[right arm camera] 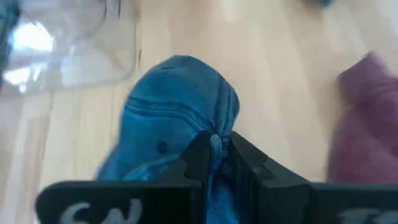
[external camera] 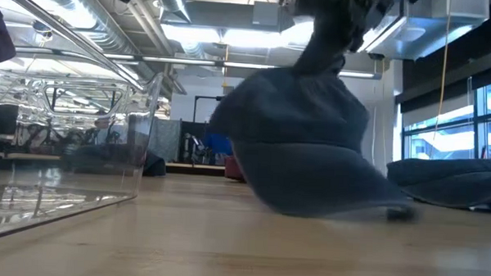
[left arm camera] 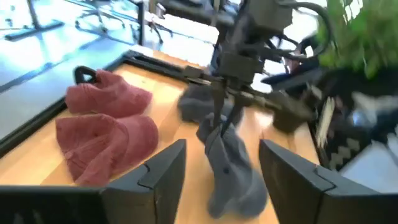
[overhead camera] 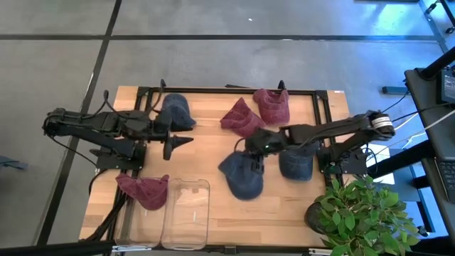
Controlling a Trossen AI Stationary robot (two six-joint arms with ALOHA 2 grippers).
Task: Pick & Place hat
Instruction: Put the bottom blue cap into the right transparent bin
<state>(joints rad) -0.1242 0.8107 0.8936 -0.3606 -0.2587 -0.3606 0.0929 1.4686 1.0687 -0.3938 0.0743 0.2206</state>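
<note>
Blue hat pinched at frame centre

The right gripper (overhead camera: 254, 158) has its jaws clamped on the dark blue fabric cap (overhead camera: 241, 177) — it hangs above the wooden table (overhead camera: 284, 203); the left gripper (overhead camera: 186, 141), centre-left, jaws apart.

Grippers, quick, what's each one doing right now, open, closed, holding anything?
Left gripper: open, holding nothing, over the table's left side.
Right gripper: closed on the blue hat, pinching its fabric near the table's middle.
</note>
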